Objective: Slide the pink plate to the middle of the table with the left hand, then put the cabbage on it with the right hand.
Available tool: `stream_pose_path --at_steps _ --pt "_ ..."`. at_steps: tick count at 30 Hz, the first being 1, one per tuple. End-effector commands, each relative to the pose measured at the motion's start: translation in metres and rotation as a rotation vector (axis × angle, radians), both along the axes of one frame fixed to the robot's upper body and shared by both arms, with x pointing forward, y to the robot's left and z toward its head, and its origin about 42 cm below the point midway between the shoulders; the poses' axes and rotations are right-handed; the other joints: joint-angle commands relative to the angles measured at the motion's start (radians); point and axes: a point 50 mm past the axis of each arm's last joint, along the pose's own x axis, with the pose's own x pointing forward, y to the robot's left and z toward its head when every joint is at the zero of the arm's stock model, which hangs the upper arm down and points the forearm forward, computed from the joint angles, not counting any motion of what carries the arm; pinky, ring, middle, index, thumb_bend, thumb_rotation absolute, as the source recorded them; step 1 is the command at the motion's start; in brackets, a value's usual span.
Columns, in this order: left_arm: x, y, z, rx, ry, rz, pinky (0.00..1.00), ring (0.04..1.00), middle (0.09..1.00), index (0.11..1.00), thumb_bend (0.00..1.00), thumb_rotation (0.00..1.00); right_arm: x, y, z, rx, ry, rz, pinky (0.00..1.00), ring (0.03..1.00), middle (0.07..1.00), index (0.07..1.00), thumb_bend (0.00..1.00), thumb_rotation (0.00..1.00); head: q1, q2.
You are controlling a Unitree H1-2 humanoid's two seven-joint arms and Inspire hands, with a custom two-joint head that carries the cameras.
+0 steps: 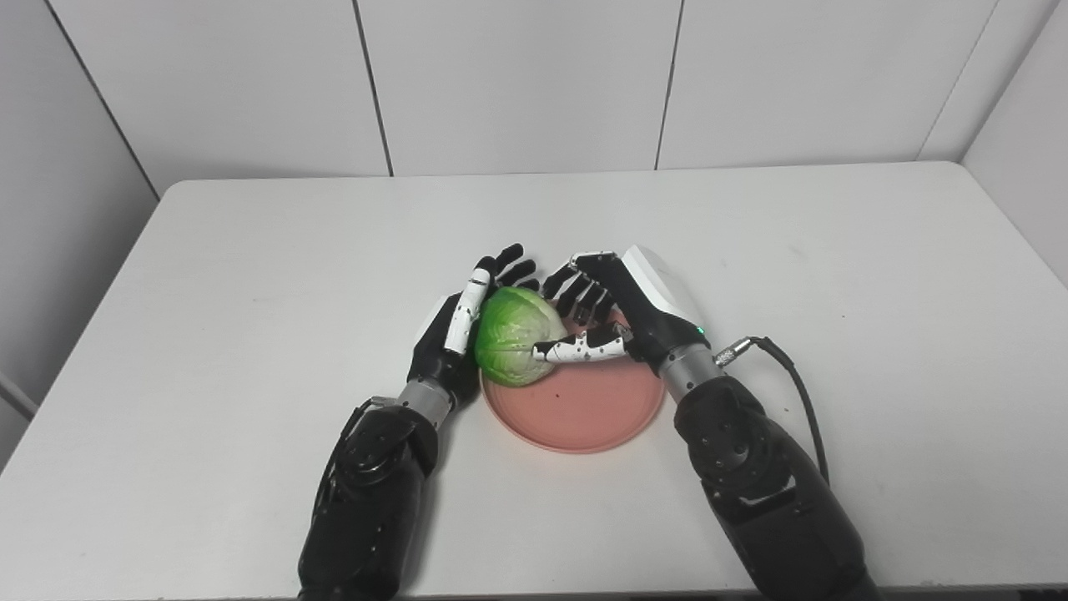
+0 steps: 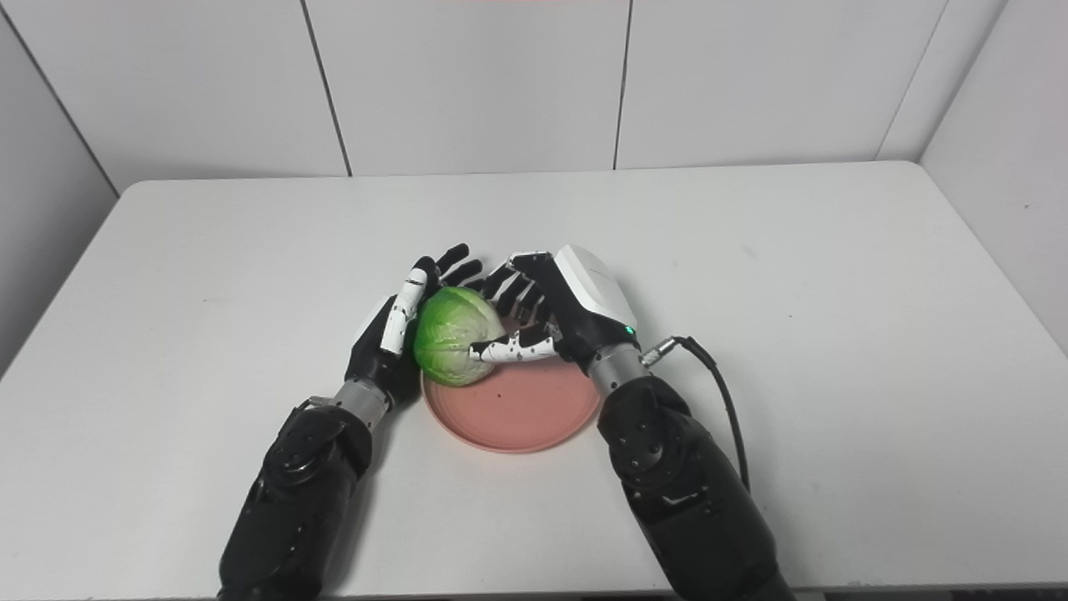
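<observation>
The pink plate (image 1: 584, 409) lies near the table's front, about midway across. A green cabbage (image 1: 511, 335) rests on the plate's left part, over its rim. My right hand (image 1: 632, 305) reaches in from the right: its thumb lies across the cabbage's front and its curled fingers sit at the cabbage's back right, so it holds the cabbage. My left hand (image 1: 448, 338) stands open at the plate's left edge, palm and thumb against the cabbage's left side, fingers pointing away from me. The plate's far rim is hidden behind the cabbage and the right hand.
The white table (image 1: 250, 275) ends at grey wall panels behind and on both sides. A black cable (image 1: 797, 380) loops out from my right wrist over the table.
</observation>
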Motion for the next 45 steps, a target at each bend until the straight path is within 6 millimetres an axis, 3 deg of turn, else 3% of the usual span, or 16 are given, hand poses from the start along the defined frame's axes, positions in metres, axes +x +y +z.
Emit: stream_pose_path --at_steps 1,10,19,20,22,25,32,39,45 --pt "-0.011 0.003 -0.022 0.024 0.114 -0.010 0.89 0.908 0.923 0.904 0.43 1.00 0.003 0.002 0.010 -0.016 -0.082 0.027 0.34 0.405 0.453 0.509 0.53 0.00 -0.001 0.002" --pt "-0.011 0.005 -0.023 0.025 0.116 -0.008 0.89 0.908 0.927 0.913 0.44 1.00 0.002 -0.002 0.011 -0.030 -0.094 0.009 0.33 0.389 0.441 0.516 0.53 0.00 -0.006 0.005" --pt "-0.011 0.006 -0.023 0.021 0.122 -0.006 0.89 0.905 0.924 0.915 0.43 1.00 -0.004 -0.006 0.028 0.004 -0.124 0.013 0.36 0.438 0.468 0.508 0.53 0.00 -0.012 0.002" --pt "-0.011 0.006 -0.023 0.020 0.121 -0.007 0.89 0.903 0.920 0.907 0.43 1.00 -0.005 -0.006 0.031 0.008 -0.123 0.015 0.38 0.470 0.525 0.498 0.53 0.09 -0.014 0.001" --pt "-0.011 0.006 -0.024 0.018 0.120 -0.006 0.89 0.900 0.915 0.899 0.42 1.00 -0.006 -0.007 0.035 0.022 -0.125 0.025 0.42 0.537 0.622 0.629 0.84 0.19 -0.015 0.000" --pt "-0.010 0.006 -0.024 0.017 0.112 -0.007 0.89 0.901 0.914 0.894 0.41 1.00 -0.006 -0.008 0.040 0.044 -0.142 0.057 0.52 0.639 0.718 0.745 0.95 0.25 -0.016 -0.001" --pt "-0.010 0.008 -0.025 0.021 0.105 -0.017 0.89 0.903 0.917 0.896 0.43 1.00 -0.008 -0.017 0.052 0.026 -0.206 0.066 0.71 0.873 0.961 0.991 1.00 0.50 -0.027 -0.004" --pt "-0.010 0.012 -0.027 0.024 0.120 -0.011 0.90 0.907 0.926 0.920 0.43 1.00 -0.011 -0.037 0.068 0.046 -0.296 0.042 0.76 0.912 0.987 1.000 1.00 0.58 -0.041 -0.011" --pt "-0.010 0.016 -0.029 0.021 0.129 0.007 0.89 0.906 0.924 0.923 0.44 1.00 -0.020 -0.066 0.072 0.100 -0.325 -0.046 0.88 0.971 1.000 1.000 1.00 0.66 -0.055 -0.018"
